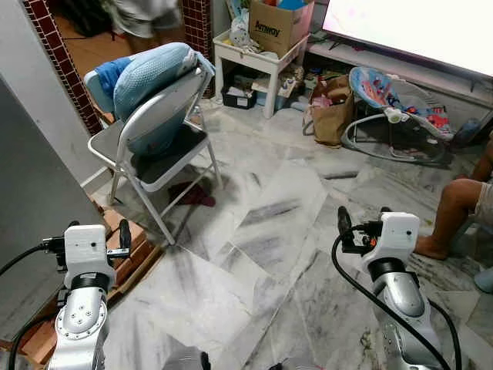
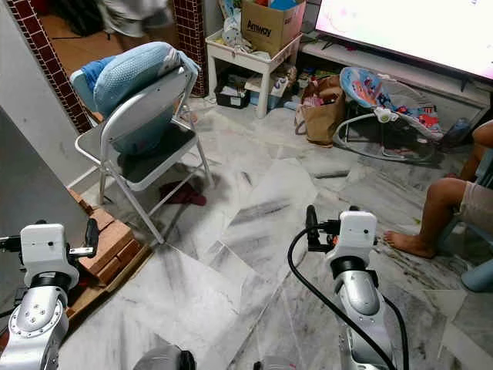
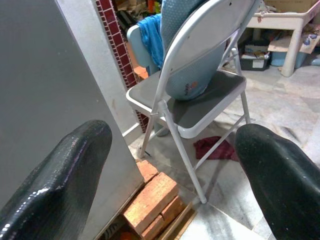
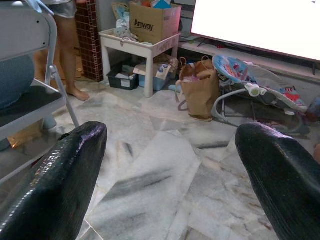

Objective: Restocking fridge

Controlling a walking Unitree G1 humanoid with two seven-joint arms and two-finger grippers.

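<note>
The grey side of the fridge (image 1: pixel 31 177) stands close on my left, resting on bricks (image 3: pixel 155 195). My left gripper (image 3: pixel 172 145) is held low beside it, open and empty, facing a grey folding chair (image 1: pixel 154 131). My right gripper (image 4: pixel 170 145) is also open and empty, hovering over the marble floor (image 1: pixel 269 223) and pointing toward the far side of the room. No food item shows between either pair of fingers.
The folding chair carries a blue cushion (image 1: pixel 150 73), with a red cloth (image 1: pixel 192 194) under it. Further back are a white table (image 1: pixel 258 50) with a cardboard box (image 1: pixel 277 23), a paper bag (image 1: pixel 333 108) and a baby bouncer (image 1: pixel 393 100). A seated person's leg (image 1: pixel 454 208) is at right; another person (image 1: pixel 142 15) stands behind.
</note>
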